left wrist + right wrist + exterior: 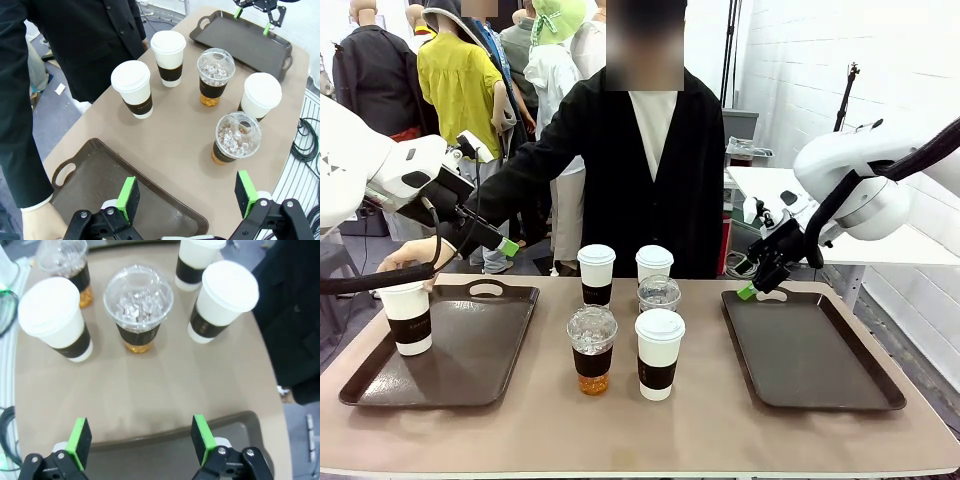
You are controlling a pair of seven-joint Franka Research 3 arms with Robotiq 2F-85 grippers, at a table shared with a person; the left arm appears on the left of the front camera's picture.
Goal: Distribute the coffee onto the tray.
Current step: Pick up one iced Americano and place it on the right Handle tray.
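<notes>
Left gripper (pixel 186 186): fingers wide apart, holding nothing.
Right gripper (pixel 140 427): likewise wide apart.
Paper cup (pixel 411 322): top partly behind cable (pixel 370 280), below person's hand (pixel 406 258).

White paper cups (pixel 660 355): matt paper walls, smooth white plastic lids, matt dark brown card sleeves. Clear plastic dome-lidded cups (pixel 592 350): glossy, see-through, glare on the domes. Dark brown plastic left tray (pixel 480 350) and matching right tray (pixel 810 355): smooth, faint sheen. Tan tabletop (pixel 650 430): smooth, matt. Person's black jacket (pixel 695 180): matt cloth. Left gripper (pixel 187 195): matt green pads (pixel 128 199), smooth black fingers.
</notes>
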